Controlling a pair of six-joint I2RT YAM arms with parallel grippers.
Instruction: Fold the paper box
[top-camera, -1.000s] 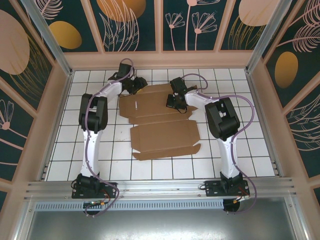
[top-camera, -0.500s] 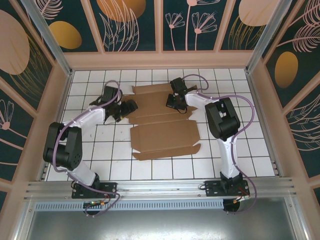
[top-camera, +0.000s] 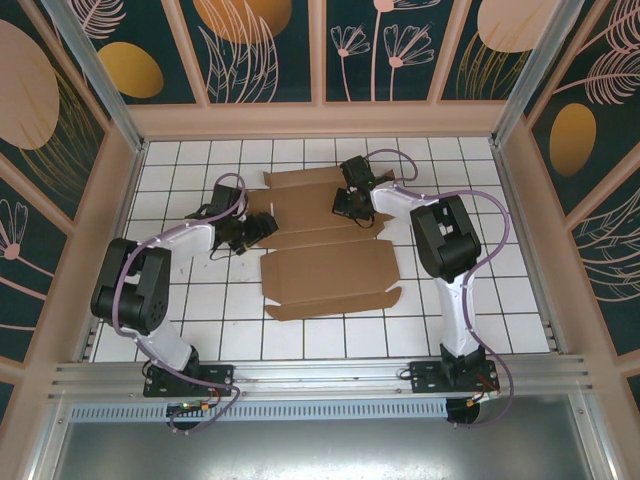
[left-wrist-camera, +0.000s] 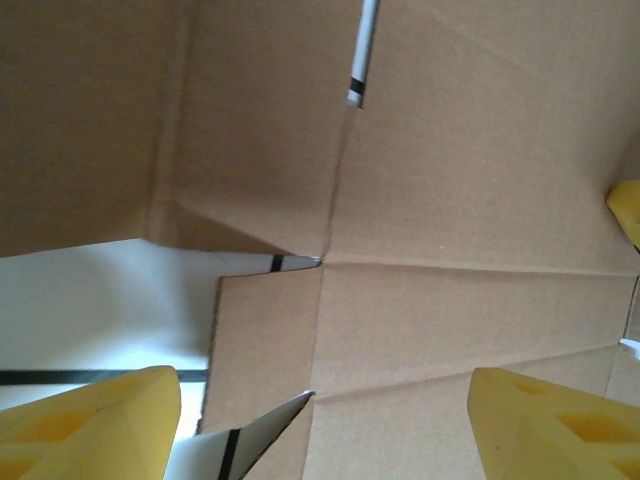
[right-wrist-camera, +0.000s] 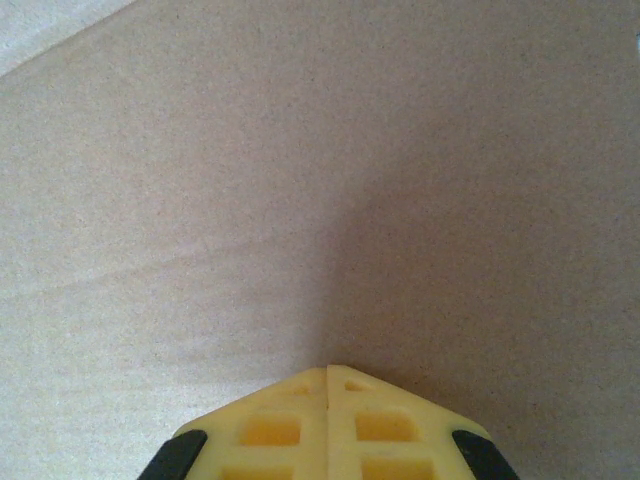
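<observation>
The paper box (top-camera: 325, 262) lies as a flat, creased brown cardboard sheet on the white tiled floor, its flaps spread out. My left gripper (top-camera: 266, 227) is at the sheet's left edge, low over a side flap. In the left wrist view its yellow fingers (left-wrist-camera: 90, 425) stand wide apart over the cardboard (left-wrist-camera: 450, 300), open and holding nothing. My right gripper (top-camera: 343, 207) rests on the back part of the sheet. The right wrist view shows its fingertips (right-wrist-camera: 328, 378) shut together, tip down against bare cardboard (right-wrist-camera: 300, 180).
A white tiled floor (top-camera: 200, 290) surrounds the sheet, with free tiles left, right and in front. Peach-framed walls (top-camera: 320, 118) close the back and sides. An aluminium rail (top-camera: 320, 375) runs along the near edge by both arm bases.
My left arm swung from the sheet's back left corner down to its left edge, and its gripper opened. The right arm stayed put, shut on the sheet's back part.
</observation>
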